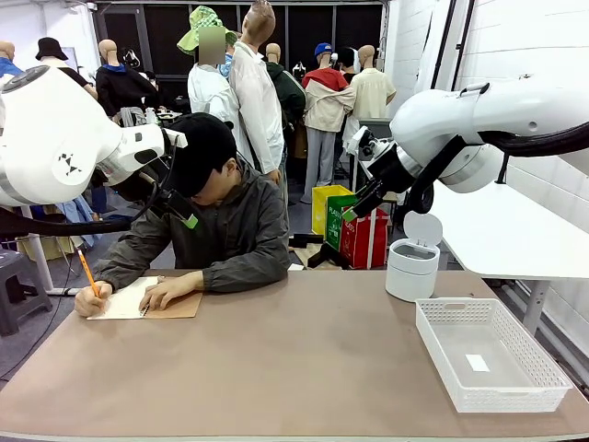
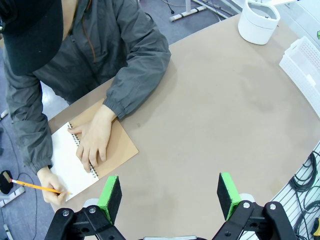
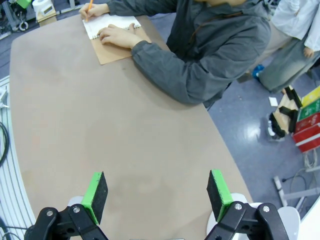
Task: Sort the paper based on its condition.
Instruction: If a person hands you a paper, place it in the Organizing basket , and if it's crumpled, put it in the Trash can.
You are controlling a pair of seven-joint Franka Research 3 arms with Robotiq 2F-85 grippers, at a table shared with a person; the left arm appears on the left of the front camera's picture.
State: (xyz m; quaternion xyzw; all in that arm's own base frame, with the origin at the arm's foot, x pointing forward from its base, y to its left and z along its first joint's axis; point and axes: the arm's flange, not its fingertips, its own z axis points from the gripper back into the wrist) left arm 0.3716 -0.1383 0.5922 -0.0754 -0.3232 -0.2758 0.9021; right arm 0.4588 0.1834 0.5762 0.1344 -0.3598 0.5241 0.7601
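Observation:
The paper as a loose sheet is out of view. A person at the far side bends over a spiral notebook (image 1: 124, 302) (image 2: 62, 155) (image 3: 115, 20) with a brown kraft cover, open at a white page. One hand writes on that page with an orange pencil (image 1: 87, 273) (image 2: 37, 186), and the other hand lies flat on the notebook. My left gripper (image 1: 184, 214) (image 2: 170, 192) hangs open high above the table's left part, close to the person's head. High at the right, my right gripper (image 1: 361, 204) (image 3: 157, 192) is open with nothing between its fingers.
A white plastic basket (image 1: 538, 373) (image 2: 302, 57) stands at the table's right front, holding a small white label. A white round bin (image 1: 411, 267) (image 2: 257, 22) with its lid raised sits at the far right corner. The brown tabletop (image 1: 304, 368) is bare in the middle.

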